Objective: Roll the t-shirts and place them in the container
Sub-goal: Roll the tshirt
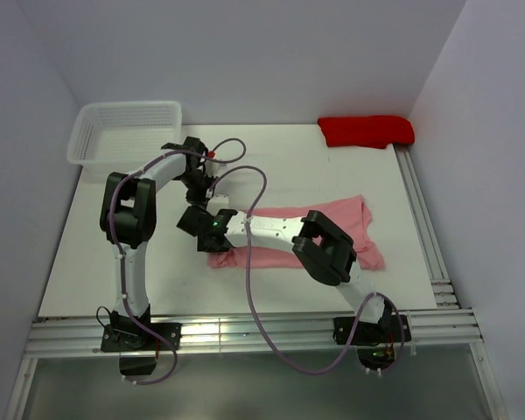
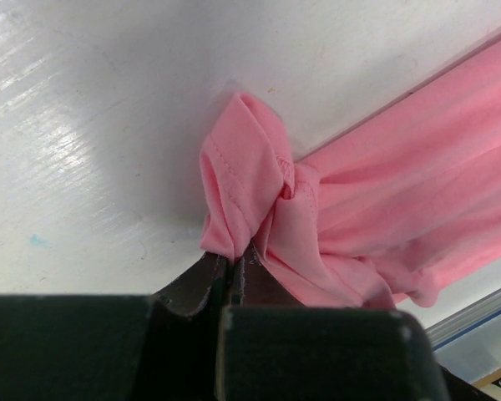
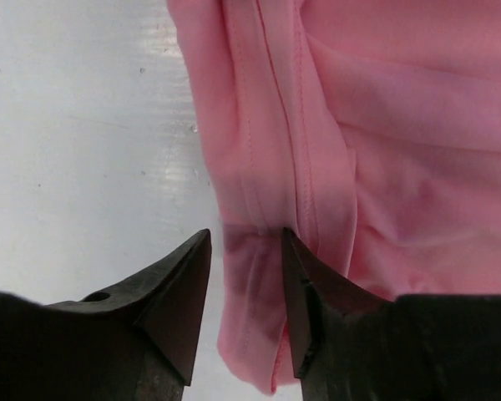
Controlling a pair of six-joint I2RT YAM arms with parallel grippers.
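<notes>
The salmon-pink t-shirt (image 1: 354, 223) lies folded into a long strip across the middle of the white table. My left gripper (image 1: 217, 206) is at the strip's far left corner. In the left wrist view it (image 2: 234, 255) is shut on a bunched pinch of the pink fabric (image 2: 250, 175). My right gripper (image 1: 206, 236) is at the strip's left end, nearer the front. In the right wrist view it (image 3: 246, 238) is open, and its jaws straddle the folded, stitched edge of the shirt (image 3: 384, 125). The arms hide the strip's left part from above.
A white mesh basket (image 1: 127, 131) stands at the back left corner. A bundled red cloth (image 1: 366, 131) lies at the back right. Metal rails (image 1: 245, 331) run along the table's front and right edges. Walls close in the back and both sides.
</notes>
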